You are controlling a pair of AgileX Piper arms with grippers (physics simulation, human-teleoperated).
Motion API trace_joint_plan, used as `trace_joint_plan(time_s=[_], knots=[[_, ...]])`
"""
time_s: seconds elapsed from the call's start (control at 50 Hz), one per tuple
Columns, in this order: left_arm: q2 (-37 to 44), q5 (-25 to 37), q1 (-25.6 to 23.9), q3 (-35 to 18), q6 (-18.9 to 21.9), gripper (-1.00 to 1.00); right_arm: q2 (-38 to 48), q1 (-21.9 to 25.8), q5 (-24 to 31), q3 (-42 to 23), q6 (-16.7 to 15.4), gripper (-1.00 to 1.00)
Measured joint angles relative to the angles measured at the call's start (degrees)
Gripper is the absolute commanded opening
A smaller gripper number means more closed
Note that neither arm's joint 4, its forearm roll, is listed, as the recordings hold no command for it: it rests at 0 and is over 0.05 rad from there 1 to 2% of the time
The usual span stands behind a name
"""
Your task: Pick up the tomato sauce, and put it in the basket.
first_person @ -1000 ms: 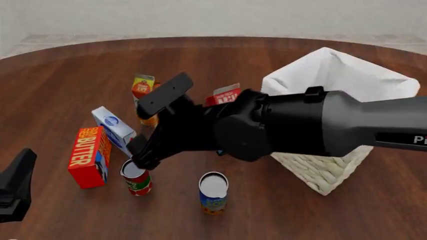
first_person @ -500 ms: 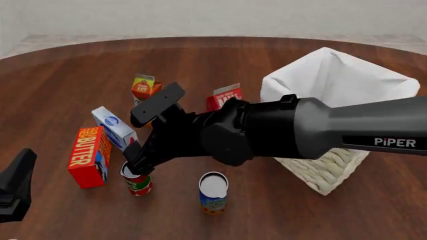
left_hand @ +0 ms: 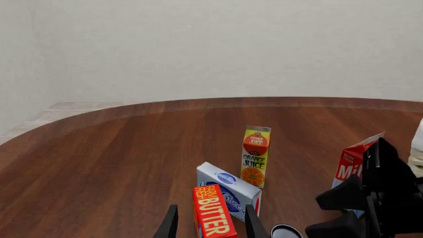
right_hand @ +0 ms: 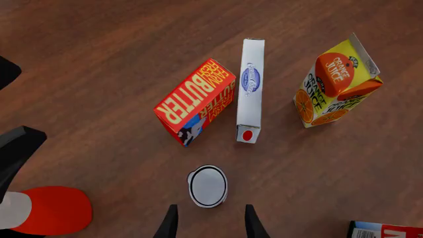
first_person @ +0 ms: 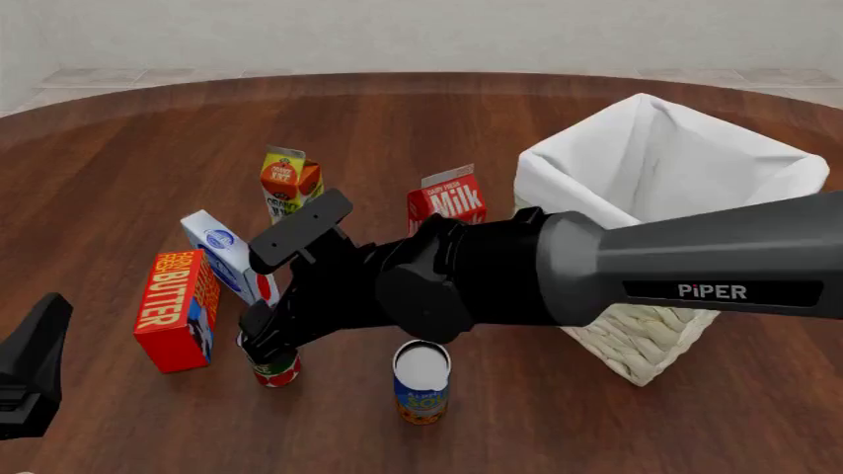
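The right claw (first_person: pixel 276 286) is wide apart over the sauce can (first_person: pixel 274 367), which stands near the butter (first_person: pixel 176 308) by the surface's near-left edge. A bump could tip it.

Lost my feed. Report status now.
Right gripper open, over the sauce can, not gripping. Left gripper open, idle. Can upright on table, basket to its right. Butter box close beside can.
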Motion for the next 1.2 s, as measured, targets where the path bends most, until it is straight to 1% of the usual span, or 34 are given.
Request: trace_joint_plan(time_s=[1.2], knots=[[0.00,0.00,0.00,0.00,0.00,1.00,9.49,0.42,-0.01,-4.57,2.91,1.00]])
